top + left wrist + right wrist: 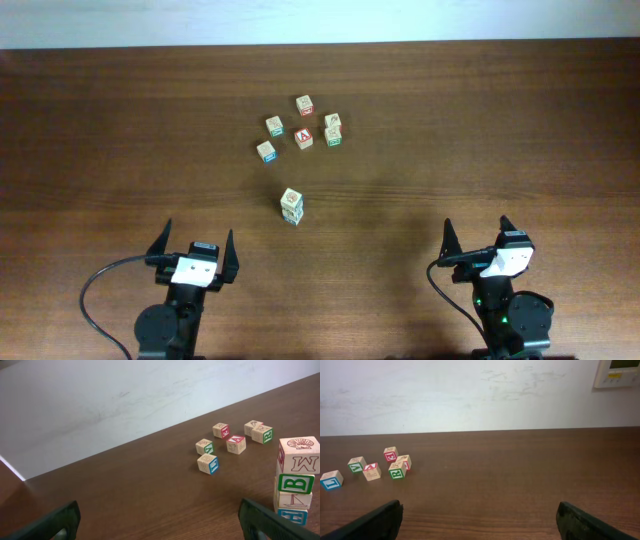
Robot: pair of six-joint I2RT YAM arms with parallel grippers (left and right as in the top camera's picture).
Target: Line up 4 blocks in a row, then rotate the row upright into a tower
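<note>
— How will the blocks (274, 125) feel?
— Light, hard wood, I think. I would grab one by two flat sides.
— Where are they?
— On the worktop (500, 120), upper middle of the top view, well apart from me. My left pincer (199, 236) and right pincer (477, 228) wait below, both wide open and empty.

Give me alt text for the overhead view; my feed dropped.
Five pale alphabet blocks cluster around a red A block toward the far middle of a dark wooden table, and a short stack of blocks stands apart, nearer the arms. The left gripper and right gripper sit at the near edge, fingers open, holding nothing.
</note>
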